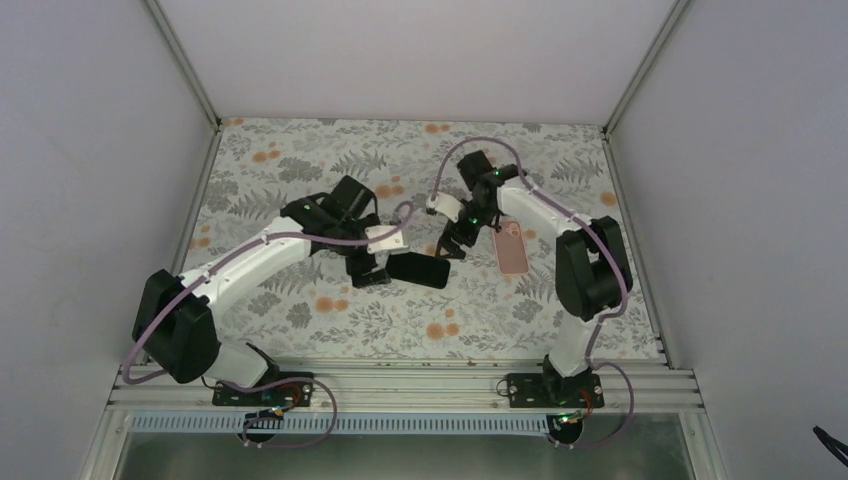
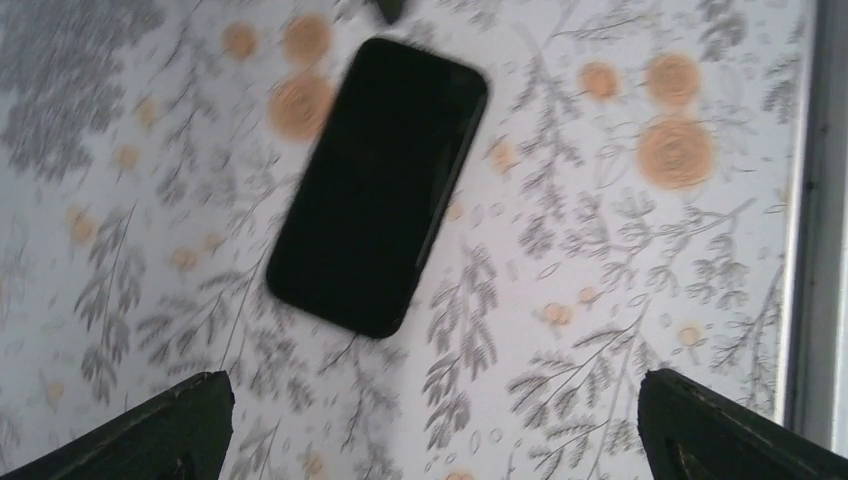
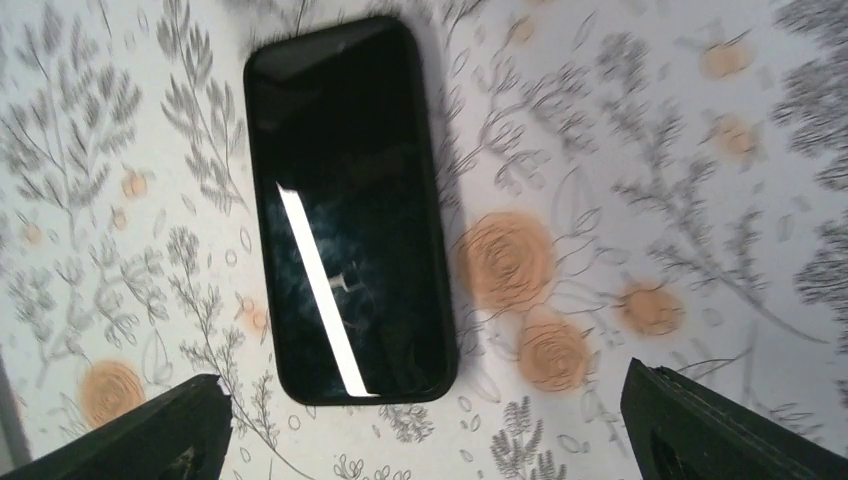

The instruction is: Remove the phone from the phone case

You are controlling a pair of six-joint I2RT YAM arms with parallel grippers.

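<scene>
Left hand (image 2: 440, 436) spread wide and empty, poised over the bare black phone (image 1: 418, 270), flat and screen up on the floral surface (image 1: 300, 170) between the arms. Right hand (image 3: 432, 432) equally wide, gripping nothing, above the same phone. Further right, pink phone case (image 1: 512, 248) lying apart: separation seemingly done, hence no grip needed.

In the left wrist view the flat black rectangular phone (image 2: 378, 185) and floral-printed tabletop (image 2: 600, 300) are blurred, and a small dark shape (image 2: 390, 8) is cut off at the far edge, unidentifiable. Both wrist views clip the jaws to tips at the near corners. From above, the phone's left end merges with the left jaws.
</scene>
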